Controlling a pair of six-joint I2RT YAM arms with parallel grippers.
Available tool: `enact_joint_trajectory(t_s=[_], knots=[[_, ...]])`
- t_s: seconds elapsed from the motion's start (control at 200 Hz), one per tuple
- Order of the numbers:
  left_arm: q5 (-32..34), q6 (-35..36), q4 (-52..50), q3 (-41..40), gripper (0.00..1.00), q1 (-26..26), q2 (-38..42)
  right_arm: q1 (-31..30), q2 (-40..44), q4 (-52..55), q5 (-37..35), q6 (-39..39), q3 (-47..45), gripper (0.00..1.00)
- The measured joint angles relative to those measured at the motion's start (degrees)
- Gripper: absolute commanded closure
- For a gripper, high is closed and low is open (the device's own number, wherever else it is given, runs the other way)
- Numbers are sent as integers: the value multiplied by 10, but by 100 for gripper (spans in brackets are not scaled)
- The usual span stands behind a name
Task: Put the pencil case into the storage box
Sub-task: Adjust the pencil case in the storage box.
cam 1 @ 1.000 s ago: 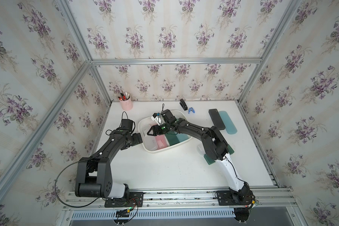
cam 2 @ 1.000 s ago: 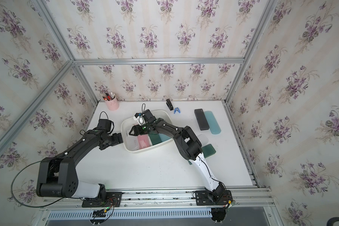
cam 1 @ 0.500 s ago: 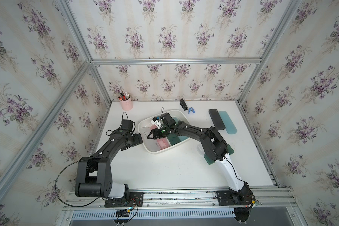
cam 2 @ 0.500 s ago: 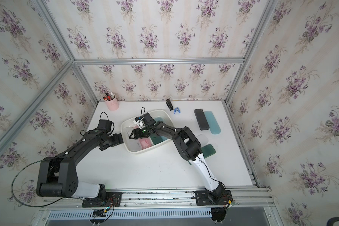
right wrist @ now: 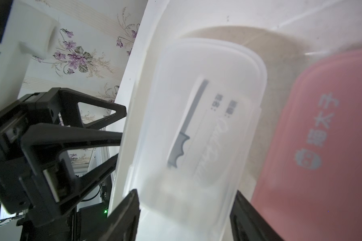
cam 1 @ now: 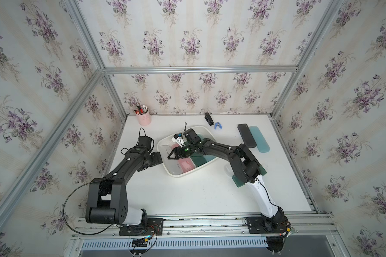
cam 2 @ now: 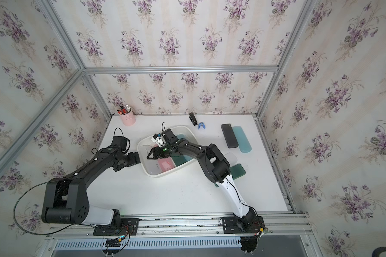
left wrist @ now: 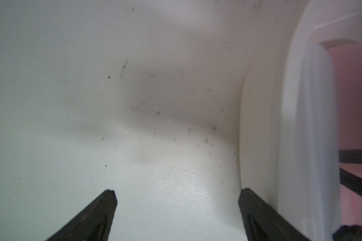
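at the far left corner of the white table (cam 1: 187,195) stood a small pink pen cup (cam 1: 143,118) with pens in it. to the right of it and nearer, the left claw (left wrist: 177,195) was released. its two black fingers were wide apart with only bare table between them, and one finger lay against the outer wall of the white shallow plastic storage box (cam 1: 180,175), at the left end of the box.

inside the box, along this same left wall, was the frosted clear plastic pencil case (right wrist: 196,129), with a grey mark and printed letters on its lid. the right claw (right wrist: 185,196) was stretched into the box from the right and was grasping this case, with its jaws on the two long sides, near one end. i could not tell if the case rested on the floor of the box or hung a little above it.

just beside it lay a pink pencil case (cam 1: 186,165) with white characters, then a dark green pencil case (cam 1: 197,160), both in the box. behind the box were a small black stapler-like object (cam 1: 207,119) and a small blue clip (cam 1: 217,126). partly under the right arm, another dark green case (cam 2: 239,170) lay on the table. near the right edge, a black rectangular case (cam 1: 246,136) lay touching a pale teal case (cam 1: 260,139).
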State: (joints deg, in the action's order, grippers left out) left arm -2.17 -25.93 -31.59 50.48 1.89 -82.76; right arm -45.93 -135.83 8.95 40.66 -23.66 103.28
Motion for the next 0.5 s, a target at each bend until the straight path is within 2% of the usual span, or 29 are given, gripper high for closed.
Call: enact_joint_trajectory(t_s=[0.21, 0.5], knots=[[-2, 0, 1, 1, 3, 1, 9, -2, 2, 38, -50, 28, 10, 25], [0, 1, -4, 5, 3, 1, 22, -4, 52, 62, -143, 41, 9, 18]])
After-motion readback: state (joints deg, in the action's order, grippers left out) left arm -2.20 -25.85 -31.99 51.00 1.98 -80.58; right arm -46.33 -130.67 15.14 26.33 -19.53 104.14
